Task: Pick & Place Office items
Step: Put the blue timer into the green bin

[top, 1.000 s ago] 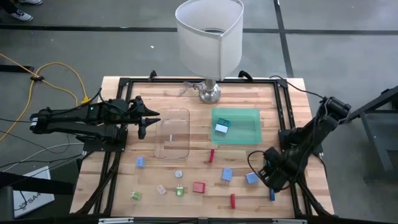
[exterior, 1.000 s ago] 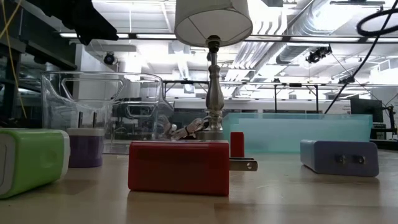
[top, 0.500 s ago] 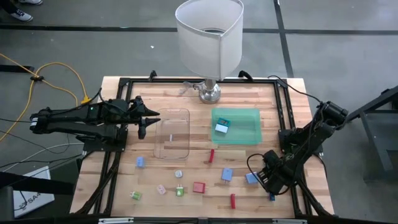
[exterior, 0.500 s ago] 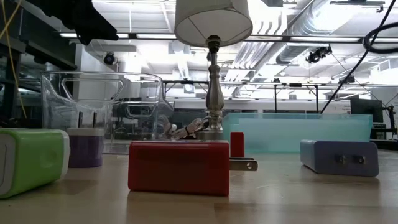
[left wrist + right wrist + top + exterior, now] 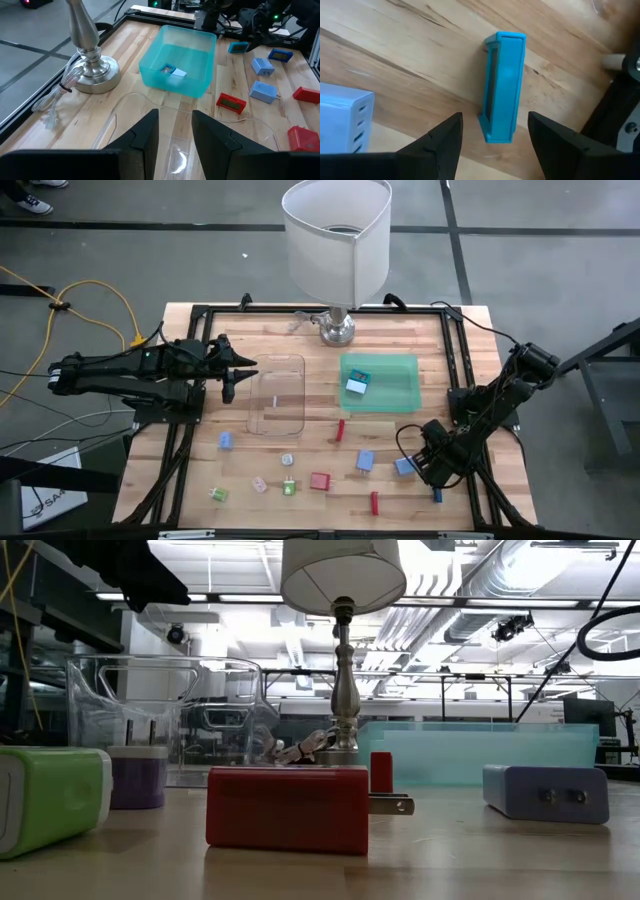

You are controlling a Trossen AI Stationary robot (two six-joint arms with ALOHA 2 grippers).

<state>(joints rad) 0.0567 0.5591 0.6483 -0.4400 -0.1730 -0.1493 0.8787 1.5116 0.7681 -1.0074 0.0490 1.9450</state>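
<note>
Small office pieces lie scattered on the wooden table: pale blue blocks (image 5: pixel 365 461), red ones (image 5: pixel 320 480), green ones (image 5: pixel 289 488). A short blue stick (image 5: pixel 502 85) lies flat near the table's right near corner (image 5: pixel 437 496). My right gripper (image 5: pixel 492 150) is open and hovers right over another, teal-blue piece, one finger on each side, touching nothing. My left gripper (image 5: pixel 175 135) is open above the left edge of the clear tray (image 5: pixel 277 393). Two pieces lie in the teal tray (image 5: pixel 395 385).
A lamp with a white shade (image 5: pixel 337 240) stands at the far edge, its base (image 5: pixel 95 75) beside the teal tray. A black frame rail (image 5: pixel 462 380) runs along the table's right side, close to my right arm. In the low view a red plug block (image 5: pixel 288 808) sits in front.
My right gripper has moved a little down toward the teal-blue piece. The pieces on the table have stayed where they were.
</note>
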